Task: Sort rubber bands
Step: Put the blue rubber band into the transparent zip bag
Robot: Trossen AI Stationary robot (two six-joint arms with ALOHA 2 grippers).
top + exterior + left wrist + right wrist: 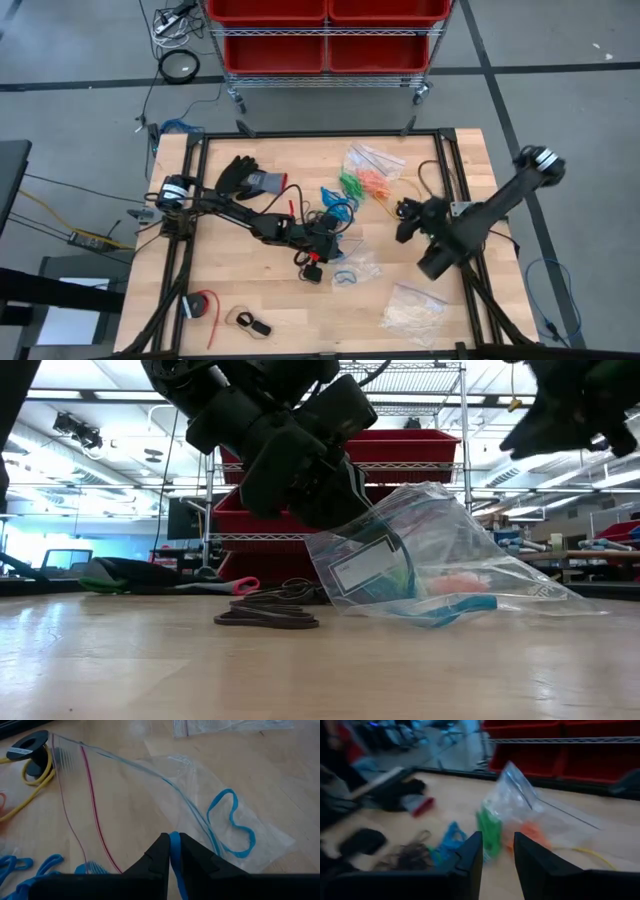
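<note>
open tool [497,852], green rubber bands [489,831], clear bag [535,805], wooden table [445,805]

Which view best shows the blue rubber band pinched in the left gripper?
Left wrist view: the blue rubber band sits between the left gripper fingers. High view hides it under the arm; low and right wrist views don't resolve it.

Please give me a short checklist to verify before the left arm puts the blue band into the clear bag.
1. Left gripper jaws shut on a blue rubber band: ok.
2. Clear bag lies in front of the left gripper: ok.
3. Bag mouth open wide enough: cannot tell.
4. One blue band shows through the bag: ok.
5. Right gripper apart from this bag, jaws open with nothing between them, to the side of the green bands: ok.
</note>
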